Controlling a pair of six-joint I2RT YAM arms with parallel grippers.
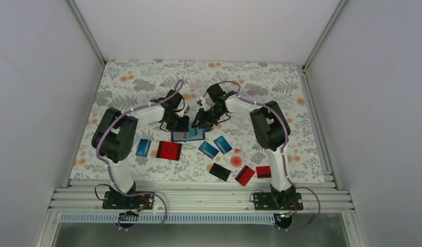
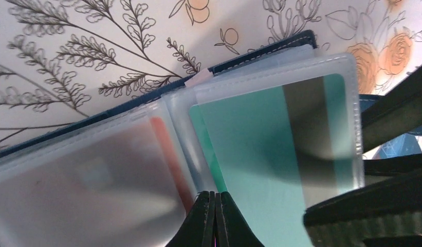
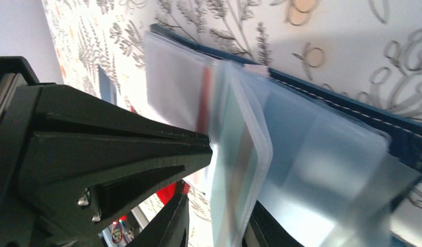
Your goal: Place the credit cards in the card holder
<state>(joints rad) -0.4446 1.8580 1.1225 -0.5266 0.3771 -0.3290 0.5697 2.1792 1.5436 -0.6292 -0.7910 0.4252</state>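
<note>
On the floral table (image 1: 280, 82), both arms bend inward to the middle of the top view. There the open card holder (image 1: 188, 135) keeps a teal card (image 2: 250, 149) in one clear sleeve (image 2: 332, 64) and a red-edged one in the sleeve to its left. The left gripper (image 2: 215, 216), claw pressed together, has its tips at the sleeves by the fold, and the right gripper (image 3: 216, 227) is partly open at the teal card's sleeve. Lower in the frame lie seven loose credit cards (image 1: 169, 150): three blue, three red, one black.

Bright even overhead light, soft shadows; wrist cams blurry close-up, sheen on card holder (image 2: 198, 103)
</note>
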